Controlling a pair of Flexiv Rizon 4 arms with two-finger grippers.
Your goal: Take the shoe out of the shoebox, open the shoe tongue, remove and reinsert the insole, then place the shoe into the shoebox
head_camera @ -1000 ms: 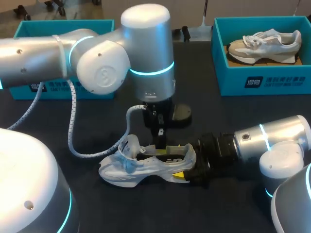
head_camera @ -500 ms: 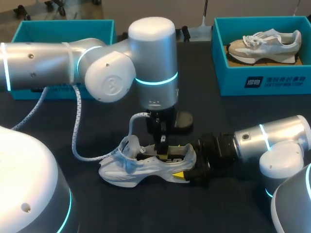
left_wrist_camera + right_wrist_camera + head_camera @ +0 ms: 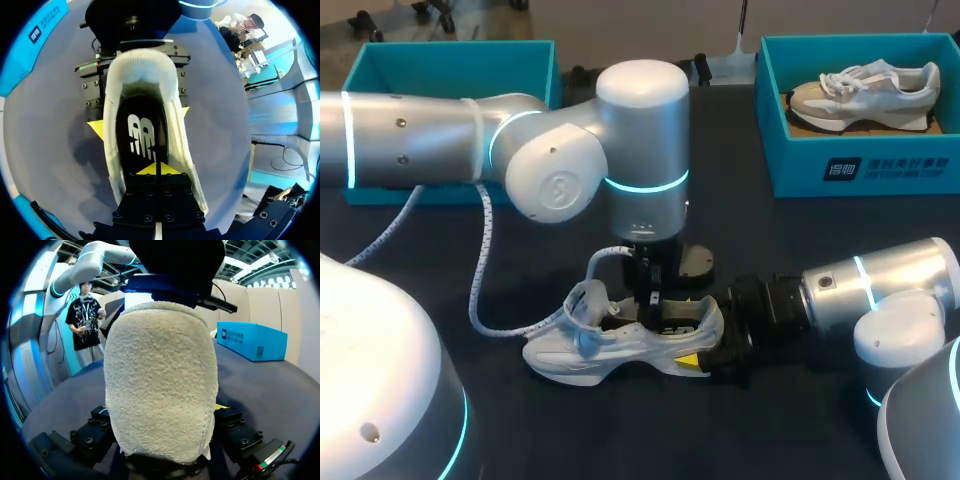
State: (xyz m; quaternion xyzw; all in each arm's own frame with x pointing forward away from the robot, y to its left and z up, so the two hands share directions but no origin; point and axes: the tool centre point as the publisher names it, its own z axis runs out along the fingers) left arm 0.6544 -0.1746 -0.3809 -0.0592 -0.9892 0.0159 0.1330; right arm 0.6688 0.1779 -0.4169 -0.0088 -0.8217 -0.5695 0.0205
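Apparently single beige shoe (image 3: 865,92) inside right shoebox (image 3: 790,150).

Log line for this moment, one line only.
shoe: on table | right gripper: shut on shoe heel | left gripper: shut, tips at insole | insole: inside shoe

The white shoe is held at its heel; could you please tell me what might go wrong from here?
The left end effector, tips closed over the insole, may slip off instead of catching its edge. The right end effector clamps only the heel of the white shoe, so an upward pull could tilt or free it.
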